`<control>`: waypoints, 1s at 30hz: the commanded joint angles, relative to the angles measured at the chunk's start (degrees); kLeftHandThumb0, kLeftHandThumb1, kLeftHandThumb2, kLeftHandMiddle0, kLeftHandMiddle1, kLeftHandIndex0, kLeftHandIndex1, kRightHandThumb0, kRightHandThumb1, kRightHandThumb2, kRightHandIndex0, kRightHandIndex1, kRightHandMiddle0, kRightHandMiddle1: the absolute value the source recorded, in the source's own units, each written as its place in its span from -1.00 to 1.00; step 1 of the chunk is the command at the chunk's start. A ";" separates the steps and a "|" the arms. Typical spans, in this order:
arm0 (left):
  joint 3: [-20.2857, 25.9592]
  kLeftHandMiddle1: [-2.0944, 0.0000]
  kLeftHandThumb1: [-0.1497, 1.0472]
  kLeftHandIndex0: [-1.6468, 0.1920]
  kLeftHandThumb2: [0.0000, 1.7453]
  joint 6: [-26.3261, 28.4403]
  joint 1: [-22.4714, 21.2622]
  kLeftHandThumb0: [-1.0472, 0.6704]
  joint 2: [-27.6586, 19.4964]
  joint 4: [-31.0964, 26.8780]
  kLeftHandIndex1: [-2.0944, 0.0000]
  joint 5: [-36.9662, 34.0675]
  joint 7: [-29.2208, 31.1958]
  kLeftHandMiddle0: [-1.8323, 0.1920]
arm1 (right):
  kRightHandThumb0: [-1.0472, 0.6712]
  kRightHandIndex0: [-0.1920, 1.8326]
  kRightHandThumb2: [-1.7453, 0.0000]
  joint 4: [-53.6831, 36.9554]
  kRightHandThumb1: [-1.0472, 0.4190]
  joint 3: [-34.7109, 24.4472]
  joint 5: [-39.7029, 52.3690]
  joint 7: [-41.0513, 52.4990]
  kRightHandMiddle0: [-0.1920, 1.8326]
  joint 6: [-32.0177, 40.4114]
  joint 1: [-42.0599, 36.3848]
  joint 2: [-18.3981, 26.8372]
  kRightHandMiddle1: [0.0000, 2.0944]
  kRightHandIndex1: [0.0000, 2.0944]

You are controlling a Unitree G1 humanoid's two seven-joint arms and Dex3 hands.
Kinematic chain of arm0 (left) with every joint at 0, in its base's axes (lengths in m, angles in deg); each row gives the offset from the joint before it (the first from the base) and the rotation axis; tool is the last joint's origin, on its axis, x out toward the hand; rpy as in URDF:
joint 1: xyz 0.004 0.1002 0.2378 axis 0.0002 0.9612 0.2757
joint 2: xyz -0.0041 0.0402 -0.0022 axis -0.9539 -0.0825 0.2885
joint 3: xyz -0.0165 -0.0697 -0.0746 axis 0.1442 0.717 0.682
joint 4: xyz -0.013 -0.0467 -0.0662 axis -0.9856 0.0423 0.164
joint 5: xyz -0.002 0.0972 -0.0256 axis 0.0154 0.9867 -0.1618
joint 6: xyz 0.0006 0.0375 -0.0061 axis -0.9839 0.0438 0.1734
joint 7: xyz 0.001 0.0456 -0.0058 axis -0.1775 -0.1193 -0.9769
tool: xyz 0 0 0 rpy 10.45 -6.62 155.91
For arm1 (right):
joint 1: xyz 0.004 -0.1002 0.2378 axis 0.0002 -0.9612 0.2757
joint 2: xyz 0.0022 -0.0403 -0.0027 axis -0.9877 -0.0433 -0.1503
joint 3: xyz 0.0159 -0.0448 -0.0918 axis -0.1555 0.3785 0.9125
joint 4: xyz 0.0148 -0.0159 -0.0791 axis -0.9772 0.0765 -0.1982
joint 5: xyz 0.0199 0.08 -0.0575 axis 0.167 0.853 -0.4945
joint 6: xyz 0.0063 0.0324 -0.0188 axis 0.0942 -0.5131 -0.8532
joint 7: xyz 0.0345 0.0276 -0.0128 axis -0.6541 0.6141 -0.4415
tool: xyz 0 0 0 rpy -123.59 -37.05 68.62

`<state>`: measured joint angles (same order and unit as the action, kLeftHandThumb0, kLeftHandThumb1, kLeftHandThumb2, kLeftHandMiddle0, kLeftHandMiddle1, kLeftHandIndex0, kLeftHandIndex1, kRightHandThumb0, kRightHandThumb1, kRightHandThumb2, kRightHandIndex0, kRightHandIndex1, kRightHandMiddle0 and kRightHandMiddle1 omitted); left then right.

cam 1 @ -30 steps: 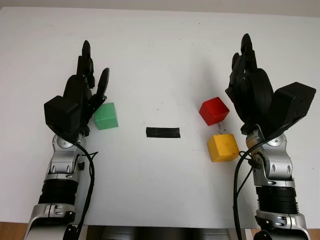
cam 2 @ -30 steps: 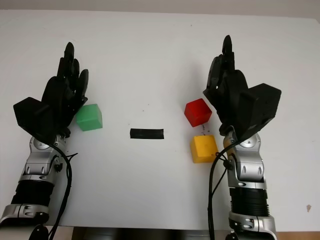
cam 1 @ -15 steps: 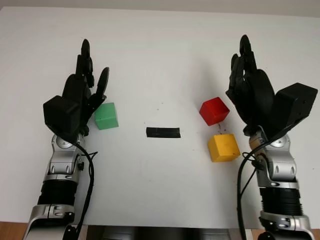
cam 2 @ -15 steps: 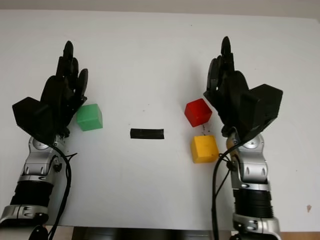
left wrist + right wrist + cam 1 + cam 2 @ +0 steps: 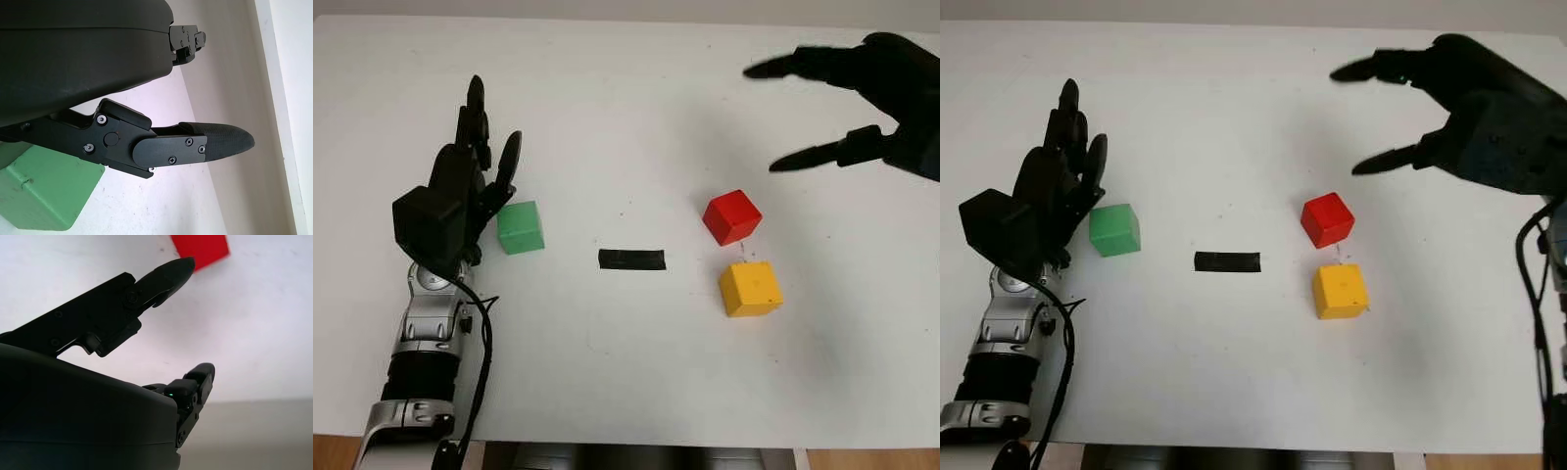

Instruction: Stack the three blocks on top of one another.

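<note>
Since a second ago the right hand (image 5: 1449, 103) has swung up off its place beside the two blocks and now hangs high over the far right of the table (image 5: 626, 88), open and holding nothing, its fingers (image 5: 808, 157) stretched toward the middle; the left hand (image 5: 460, 196) has hardly shifted and stands open just beside the green block (image 5: 521, 227). What the coming move seems to turn on is how the red block (image 5: 732, 216) lies from the raised right hand: it sits below and nearer to the robot than the fingertips, a little toward the centre, so the hand would have to come down and back toward the body to close on it. In the right wrist view the red block (image 5: 199, 248) shows just beyond the tip of the upper finger. The yellow block (image 5: 750, 288) lies just beside the red one, on its near side, apart from it by a narrow gap, and farther from the right hand. Both of these are nearer to the right hand than to the left; the green block lies against the inner side of the left hand, well apart from the other two. A black strip of tape (image 5: 631, 259) lies between the two groups. Counted: three blocks, one of each colour, none stacked; one tape strip; two hands.
</note>
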<state>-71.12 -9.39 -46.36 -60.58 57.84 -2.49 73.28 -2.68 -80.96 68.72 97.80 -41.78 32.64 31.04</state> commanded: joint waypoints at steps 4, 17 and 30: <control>-0.23 0.95 1.00 0.93 -0.45 0.07 -0.29 -0.76 -0.09 -0.15 0.95 0.25 0.13 0.99 | -0.46 -0.57 0.93 -0.87 -0.58 3.76 -4.72 3.85 -0.24 -3.70 2.79 3.31 -0.94 -0.98; -0.29 0.95 1.00 0.93 -0.46 1.55 -0.06 -0.75 0.12 -1.38 0.95 0.64 -0.53 0.98 | -0.55 -0.56 0.94 -0.13 -0.57 7.18 -10.99 -1.05 -0.20 -11.35 1.40 -0.29 -0.94 -0.95; -0.23 0.95 1.00 0.93 -0.47 2.37 0.37 -0.77 0.00 -2.16 0.95 1.09 -0.27 0.98 | -0.54 -0.58 0.93 0.49 -0.63 7.05 -12.32 -5.14 -0.18 -13.18 -1.99 -2.54 -0.93 -0.95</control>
<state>-71.23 -6.76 -46.36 -60.54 56.36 -1.37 72.95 -1.92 -73.37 56.35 93.30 -54.70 31.23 28.53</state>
